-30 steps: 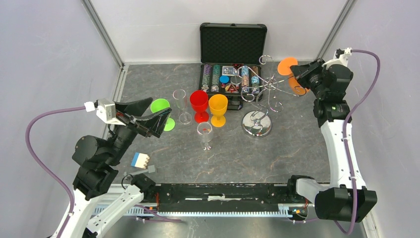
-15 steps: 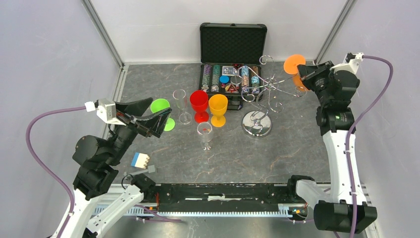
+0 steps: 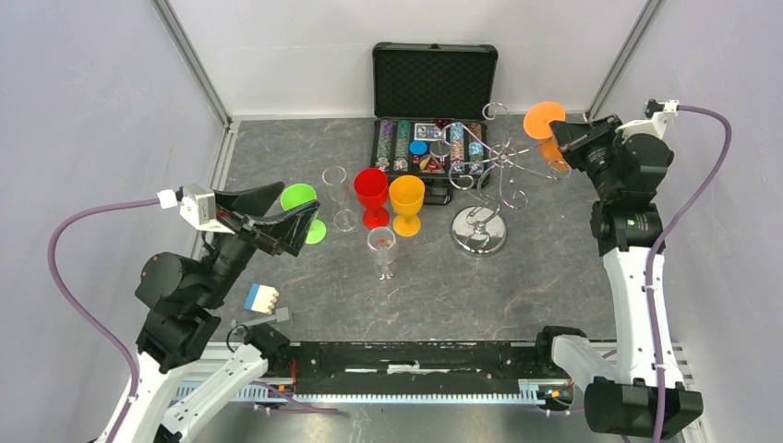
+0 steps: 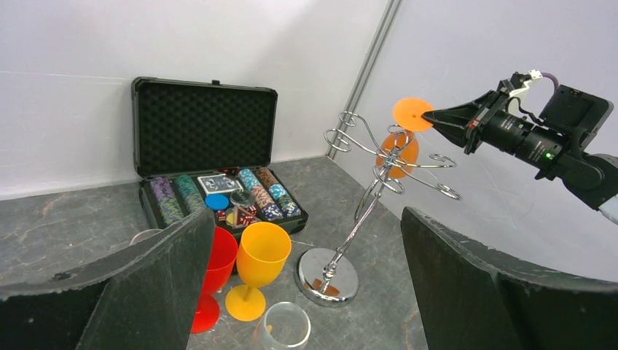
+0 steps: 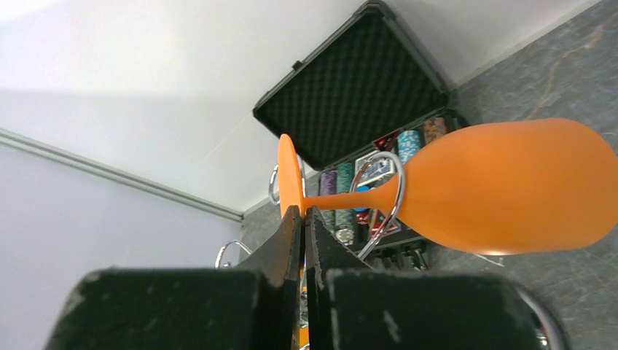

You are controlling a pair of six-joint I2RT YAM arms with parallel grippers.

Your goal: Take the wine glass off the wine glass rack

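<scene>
The orange wine glass (image 3: pixel 543 121) hangs upside down from my right gripper, its foot lifted off a curled hook of the silver wine glass rack (image 3: pixel 478 232), at the back right. My right gripper (image 3: pixel 560 137) is shut on the rim of the glass's round foot. In the right wrist view the stem of the wine glass (image 5: pixel 503 186) passes through the rack's wire ring (image 5: pixel 388 195), and my right gripper (image 5: pixel 302 213) pinches the foot edge. In the left wrist view the wine glass (image 4: pixel 398 152) is held up with its foot above the rack's hook. My left gripper (image 3: pixel 297 197) is open and holds nothing, far to the left.
An open black case (image 3: pixel 434 79) with poker chips stands behind the rack. A red glass (image 3: pixel 371 190), a yellow glass (image 3: pixel 406 199), a green glass (image 3: pixel 299 197) and two clear glasses (image 3: pixel 381 243) stand mid-table. A small blue and white block (image 3: pixel 261 297) lies near the left arm.
My right gripper has closed onto the orange glass's foot, and has risen a little. The left arm has not moved.
</scene>
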